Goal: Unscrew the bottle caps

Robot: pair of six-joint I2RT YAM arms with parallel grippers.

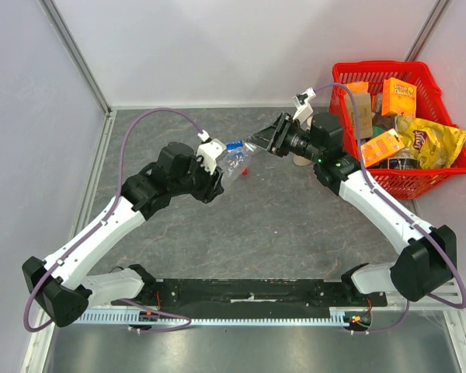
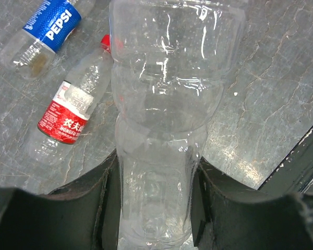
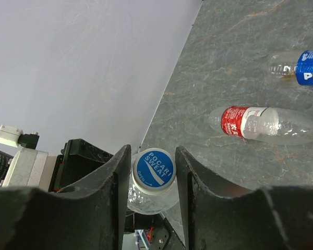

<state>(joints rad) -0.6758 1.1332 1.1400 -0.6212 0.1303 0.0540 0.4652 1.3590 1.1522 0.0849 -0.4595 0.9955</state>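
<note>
Blue cap (image 3: 154,169) is on the unlabelled bottle (image 2: 167,104), held above the worktop (image 3: 240,78). Left end effector (image 2: 154,174) clamps the body; right end effector (image 3: 153,156) is narrowed onto the cap. Step in hand, as judged: unscrewing this cap. The next move calls for wrist rotation against a steady left grip.

- This is a robotics lab test cell.
- Plain white panel walls (image 1: 217,47) set in bare aluminium frame posts (image 1: 74,50) enclose a grey stone-patterned tabletop (image 1: 279,233).
- A white-and-black left robot arm (image 1: 101,233) and its matching right robot arm (image 1: 380,206) stand on a black base plate (image 1: 248,289), trailing exposed purple cables (image 1: 159,113).
- A red plastic shopping basket (image 1: 377,67) of snack packets (image 1: 435,140) sits in the far right corner.
</note>
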